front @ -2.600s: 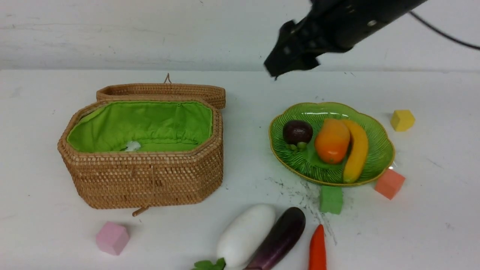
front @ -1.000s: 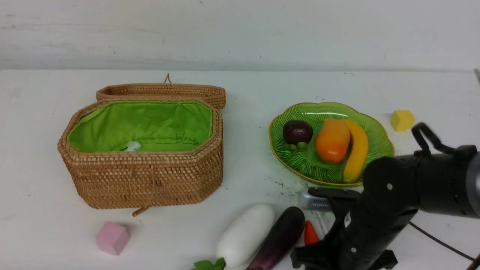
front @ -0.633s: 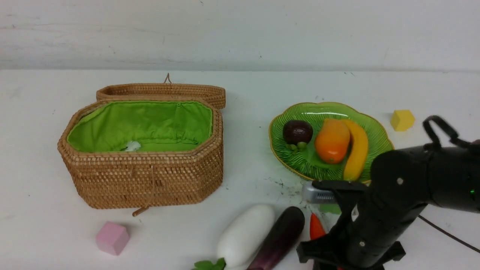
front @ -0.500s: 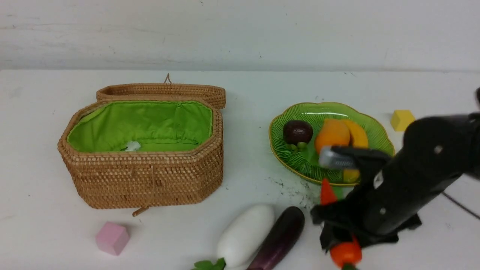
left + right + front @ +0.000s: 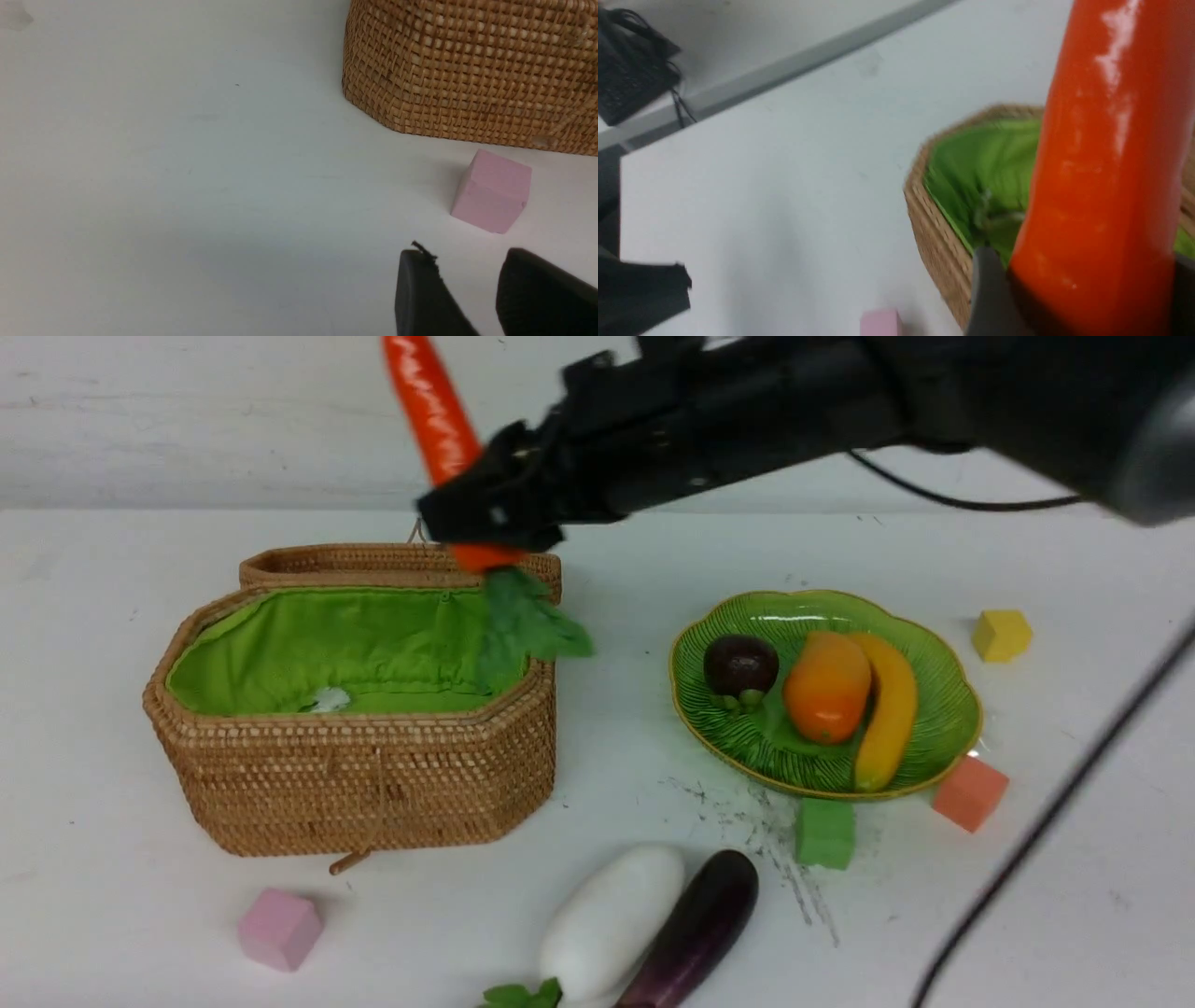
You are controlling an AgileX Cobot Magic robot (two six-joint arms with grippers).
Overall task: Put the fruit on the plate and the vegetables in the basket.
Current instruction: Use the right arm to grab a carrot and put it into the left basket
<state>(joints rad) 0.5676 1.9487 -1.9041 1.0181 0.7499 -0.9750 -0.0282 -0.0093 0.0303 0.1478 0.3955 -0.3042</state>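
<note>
Carrot now above basket, tip off-frame.

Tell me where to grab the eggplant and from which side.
Grip the eggplant across its width near its far rounded end, coming straight down from above. It lies flat and slanted, with the radish close along its left. The gap looks widest at that end, likely leaving room for a pincer finger.

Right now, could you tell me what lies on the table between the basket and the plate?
Nothing lies there: in the front view, the table between the basket and the plate is bare white surface.
</note>
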